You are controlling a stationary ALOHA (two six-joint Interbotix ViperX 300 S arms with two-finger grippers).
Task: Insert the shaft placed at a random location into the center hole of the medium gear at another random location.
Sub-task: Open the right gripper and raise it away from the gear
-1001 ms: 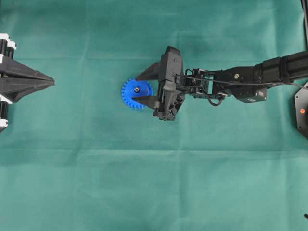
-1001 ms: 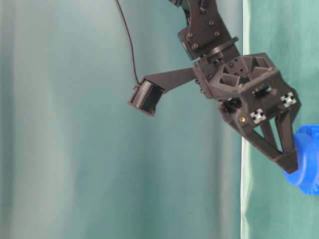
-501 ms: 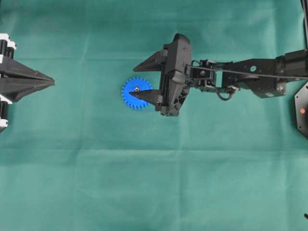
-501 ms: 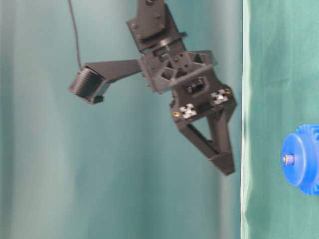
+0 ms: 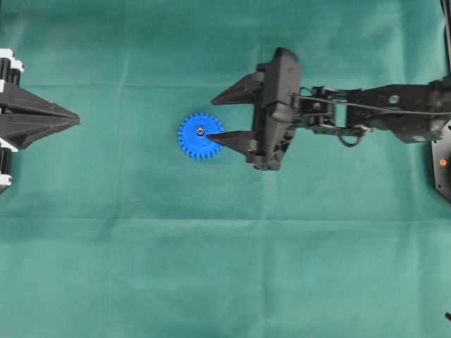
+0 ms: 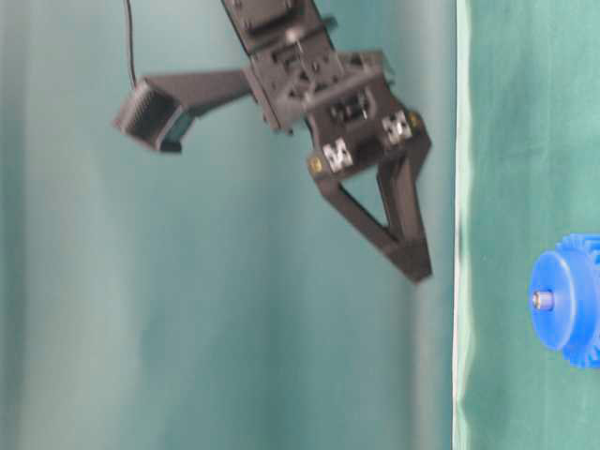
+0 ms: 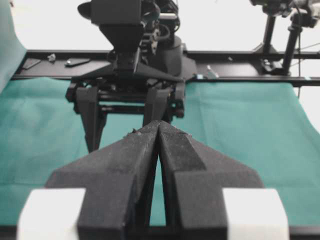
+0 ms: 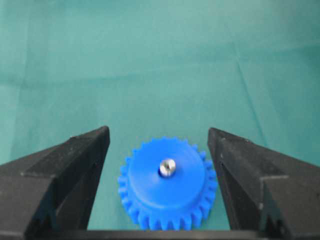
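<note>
The blue medium gear lies flat on the green cloth, also in the right wrist view and at the right edge of the table-level view. The silvery shaft stands upright in the gear's center hole, its tip showing. My right gripper is open and empty, lifted above the cloth just right of the gear; it shows high in the table-level view, its jaws wide apart in its wrist view. My left gripper is shut and empty at the far left.
The right arm stretches in from the right edge over the green cloth. A black base piece sits at the right edge. In the left wrist view the right gripper's body faces the camera.
My right gripper has opened slightly wider and lifted up and back to the right, away from the gear. The shaft stays in the gear's hole. The left arm has not moved.
</note>
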